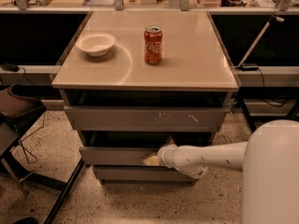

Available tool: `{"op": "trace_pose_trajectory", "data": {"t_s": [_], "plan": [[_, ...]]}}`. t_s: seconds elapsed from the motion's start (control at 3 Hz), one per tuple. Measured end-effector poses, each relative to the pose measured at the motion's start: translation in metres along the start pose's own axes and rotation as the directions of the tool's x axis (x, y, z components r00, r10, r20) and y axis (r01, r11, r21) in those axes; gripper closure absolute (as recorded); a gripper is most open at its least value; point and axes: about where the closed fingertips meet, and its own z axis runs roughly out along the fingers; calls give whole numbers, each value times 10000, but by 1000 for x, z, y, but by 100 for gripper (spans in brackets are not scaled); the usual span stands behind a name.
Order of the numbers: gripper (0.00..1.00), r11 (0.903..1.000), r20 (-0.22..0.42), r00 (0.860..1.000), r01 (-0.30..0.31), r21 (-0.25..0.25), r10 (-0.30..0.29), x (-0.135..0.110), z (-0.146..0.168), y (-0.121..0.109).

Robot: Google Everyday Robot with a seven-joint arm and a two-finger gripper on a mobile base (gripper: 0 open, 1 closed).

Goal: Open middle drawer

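At the front of the grey cabinet, between the scuffed top drawer front and the smaller bottom front, we found the middle drawer. Its flat, handle-less face ran side to side across the cabinet. The gripper sat against the upper edge of that face, right of its middle in the view, at the end of the white arm that reached in from the right. The gripper was still mostly open, though closing, but we could not tell whether it held the edge, since the wrist covered the contact.

What mattered for the coming move was direction: the drawer's long axis lay across the arm's reach, so we judged the pull had to run square to that face, straight out toward the robot's base. The off-centre contact could skew the drawer on its runners. A dark band above the front suggested it stood slightly out already — though not far. The can and bowl stood on top, well clear.
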Motion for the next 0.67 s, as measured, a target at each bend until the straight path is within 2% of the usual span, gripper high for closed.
{"op": "trace_pose_trajectory", "data": {"t_s": [0.67], "plan": [[65,10000,0,10000,0,-1,0,0,0,0]]}}
